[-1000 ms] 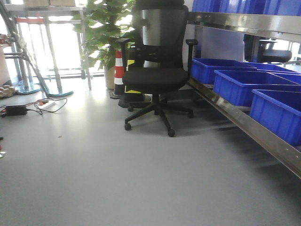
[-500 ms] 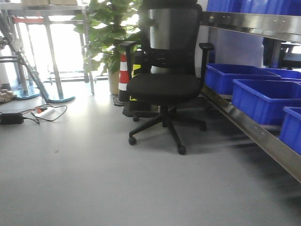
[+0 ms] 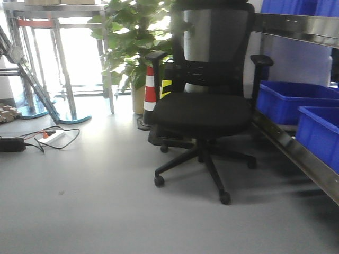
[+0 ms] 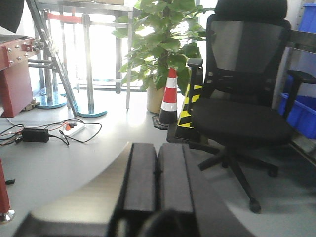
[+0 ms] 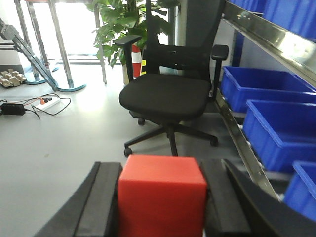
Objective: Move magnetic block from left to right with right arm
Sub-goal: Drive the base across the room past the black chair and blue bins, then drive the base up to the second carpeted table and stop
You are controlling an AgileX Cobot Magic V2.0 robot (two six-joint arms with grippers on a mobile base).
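Magnetic block [image 5: 162,197], plain bright red, gripped by right tool [image 5: 162,170].

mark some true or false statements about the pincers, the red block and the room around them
1. The right pincer is shut on the magnetic block. True.
2. The left pincer holds a second block. False: its fingers are pressed together with nothing between them.
3. A black office chair stands on the grey floor ahead. True.
4. The bins at the right are green. False: they are blue.
5. The cone beside the potted plant is striped red and white. True.
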